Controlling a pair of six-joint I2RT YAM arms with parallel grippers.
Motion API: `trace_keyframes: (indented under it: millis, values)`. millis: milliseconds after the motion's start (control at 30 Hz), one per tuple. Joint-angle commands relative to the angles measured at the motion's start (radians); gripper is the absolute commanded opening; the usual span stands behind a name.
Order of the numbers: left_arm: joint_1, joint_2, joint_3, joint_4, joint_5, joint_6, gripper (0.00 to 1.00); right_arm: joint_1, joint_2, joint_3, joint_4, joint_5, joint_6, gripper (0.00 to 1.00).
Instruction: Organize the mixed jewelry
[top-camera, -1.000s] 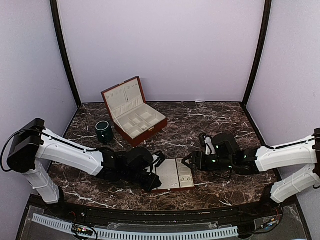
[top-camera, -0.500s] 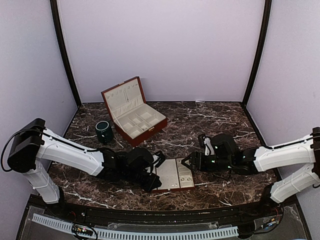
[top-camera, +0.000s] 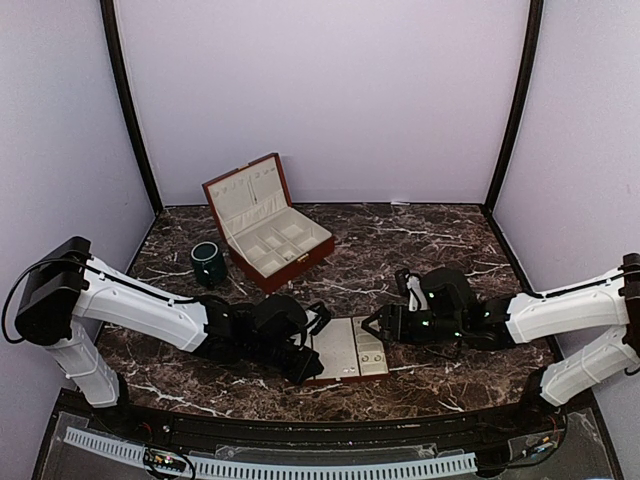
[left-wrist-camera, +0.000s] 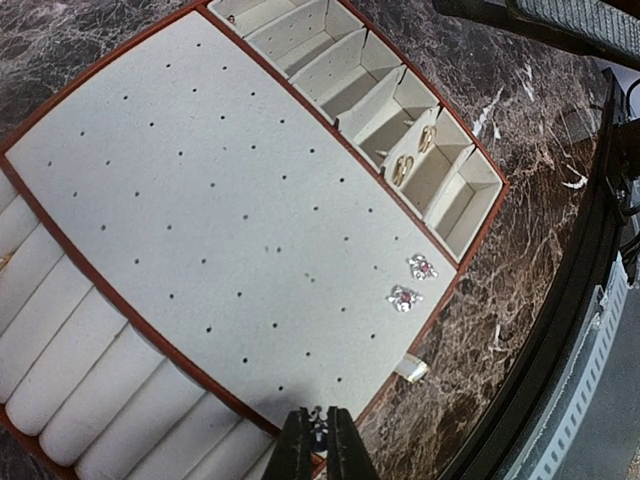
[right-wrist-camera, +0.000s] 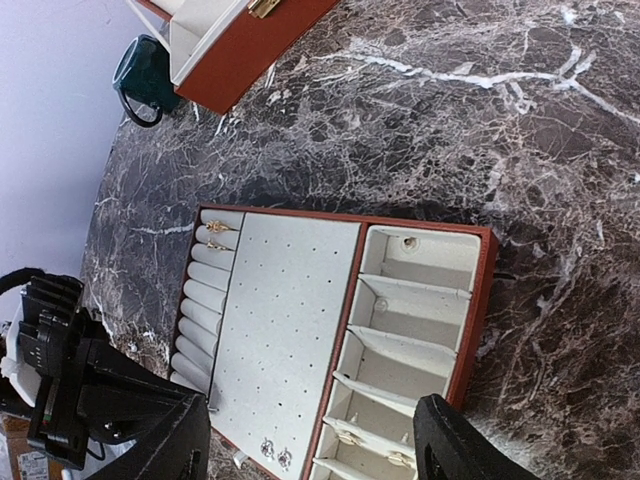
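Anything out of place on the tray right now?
One thing: a small pale piece sits at the tray's edge, just off the perforated panel, near the two pink studs. Can't tell if it's loose jewelry or a tab. Nothing looks spilled or damaged.

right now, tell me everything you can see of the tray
The tray is flat and rectangular, with a red-brown rim and cream lining, lying on the marble table. One side is a row of padded rolls, the middle a wide panel dotted with small holes, the other side a row of open compartments. Two pale studs with pink centres sit on the panel near a corner; gold pieces lie in one compartment. The left hand hovers at its edge.
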Motion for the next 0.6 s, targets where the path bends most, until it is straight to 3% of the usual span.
trace_keyframes:
  millis: [0,567]
  values:
    - [-0.005,-0.003,0.003,-0.009,0.019,-0.017,0.00,-0.003,0.008,0.020,0.036,-0.004,0.006,0.71]
    - [-0.005,0.010,-0.013,0.010,-0.020,-0.015,0.00,-0.004,0.015,0.016,0.046,-0.007,0.006,0.71]
